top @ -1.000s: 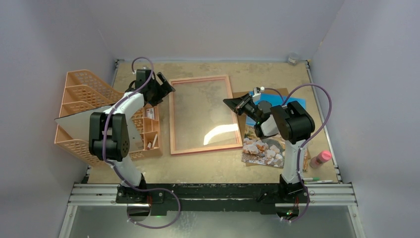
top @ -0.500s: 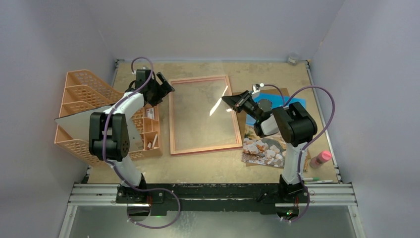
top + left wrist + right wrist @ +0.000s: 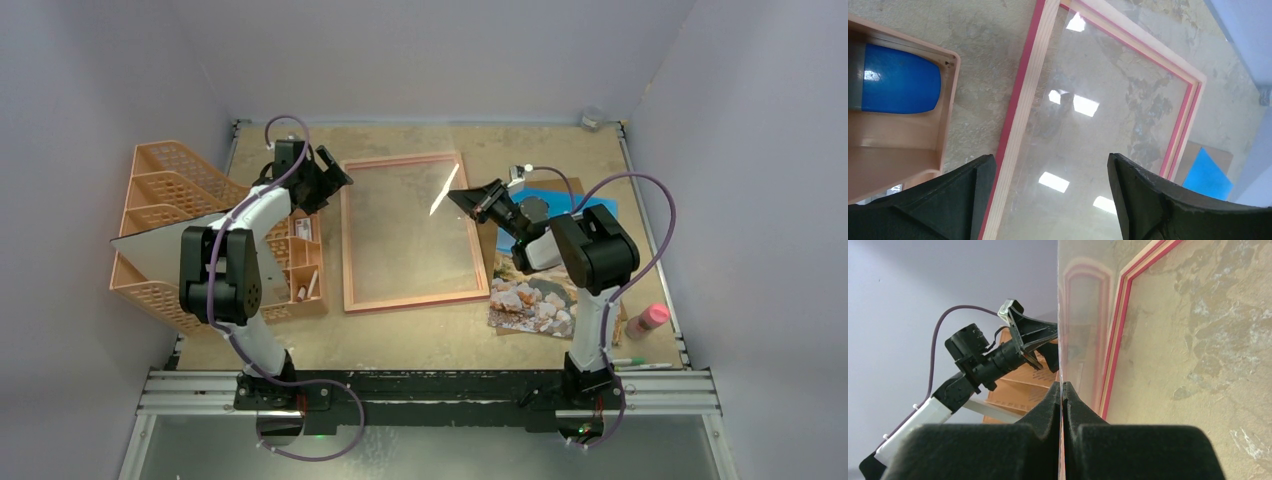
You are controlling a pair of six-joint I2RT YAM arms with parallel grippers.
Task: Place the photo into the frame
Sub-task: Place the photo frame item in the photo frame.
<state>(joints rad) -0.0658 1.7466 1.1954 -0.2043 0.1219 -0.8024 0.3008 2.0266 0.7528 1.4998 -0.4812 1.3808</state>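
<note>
The frame (image 3: 346, 240) is laid flat on the bench (image 3: 420, 335). At its right edge a clear pane (image 3: 440, 193) is pinched, tilted up, in the closed jaws of the right gripper (image 3: 1062, 387). Over its far left corner the left gripper (image 3: 1048, 165) is held with jaws wide and empty. The photo (image 3: 530, 300) is seen lying just right of the frame.

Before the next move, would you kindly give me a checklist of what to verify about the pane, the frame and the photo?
1. Right gripper shut on the clear pane: ok, its fingers pinch the pane's edge.
2. Pane fully free of the frame: cannot tell; its right side is tilted up, but its left edge cannot be made out.
3. Left gripper open and empty: ok, above the frame's left rail.
4. Frame lying flat on the table: ok.
5. Photo unobstructed for pickup: not ok, the right arm hangs over part of it.
</note>
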